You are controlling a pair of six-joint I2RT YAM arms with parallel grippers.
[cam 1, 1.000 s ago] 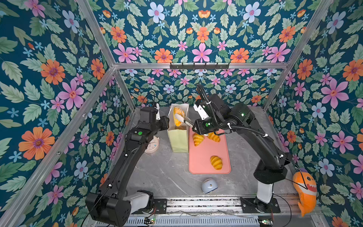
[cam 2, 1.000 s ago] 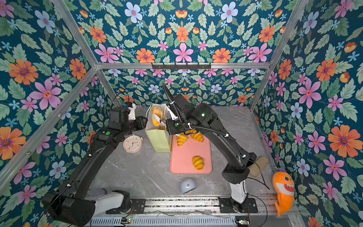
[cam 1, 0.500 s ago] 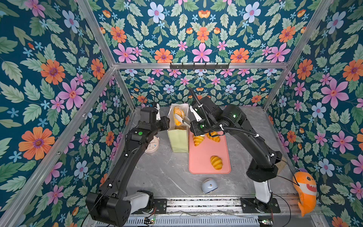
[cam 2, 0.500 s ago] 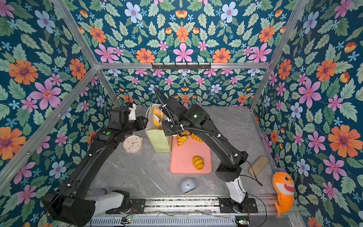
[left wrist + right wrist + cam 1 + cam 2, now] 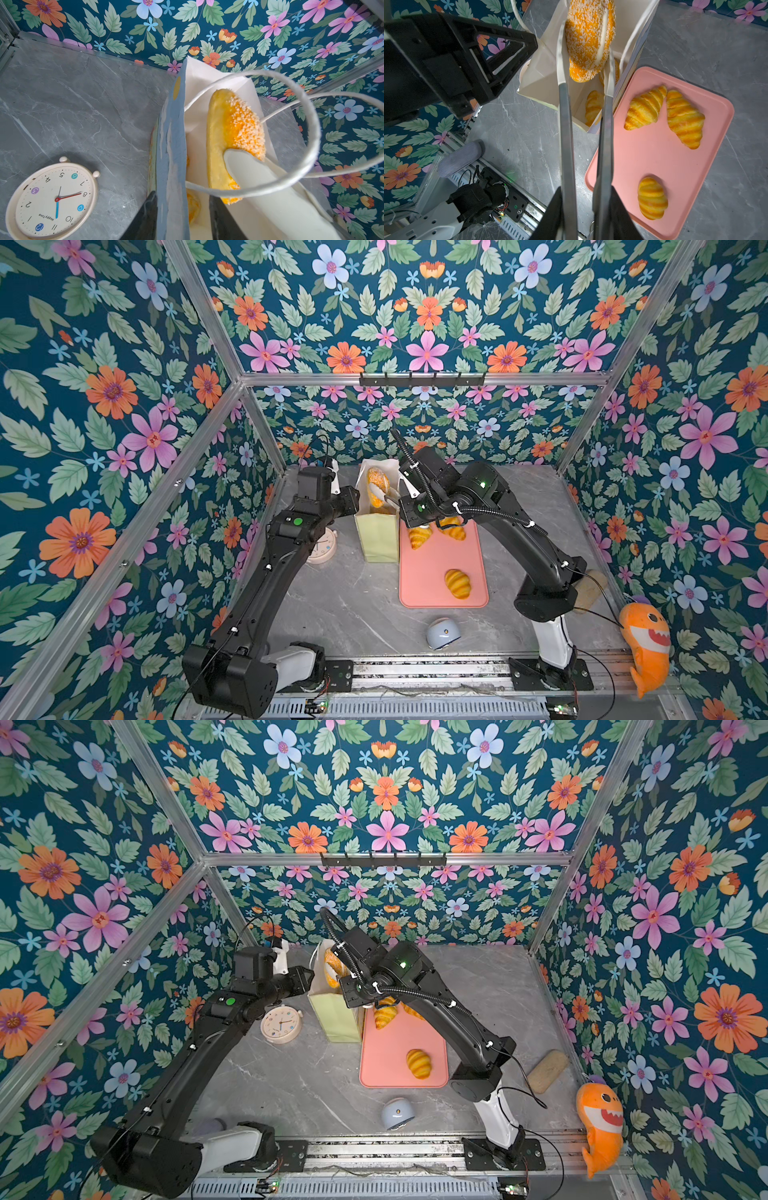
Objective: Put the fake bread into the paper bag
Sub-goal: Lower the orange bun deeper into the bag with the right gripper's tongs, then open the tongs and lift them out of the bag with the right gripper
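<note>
Change, reading from the left: none beside the alarm clock (image 5: 281,1024), with the left gripper (image 5: 182,196) still straddling the printed wall of the paper bag (image 5: 376,539), jaws standing apart, steadying rather than pinching it. Swinging leftward over the bag mouth with the right gripper (image 5: 583,31), clamping the seeded bun (image 5: 376,483) edge-on between white pads (image 5: 604,27) and bringing it in between the cord handles (image 5: 313,133). Already lying inside, underneath: one croissant (image 5: 593,106) and seemingly a second bun. Still waiting on the pink tray (image 5: 440,564), right of the bag: three more croissants (image 5: 457,583). Nearing the release point, so probably getting close to half done; needing only a short lowering, then opening, while keeping clear of the handle loops.
</note>
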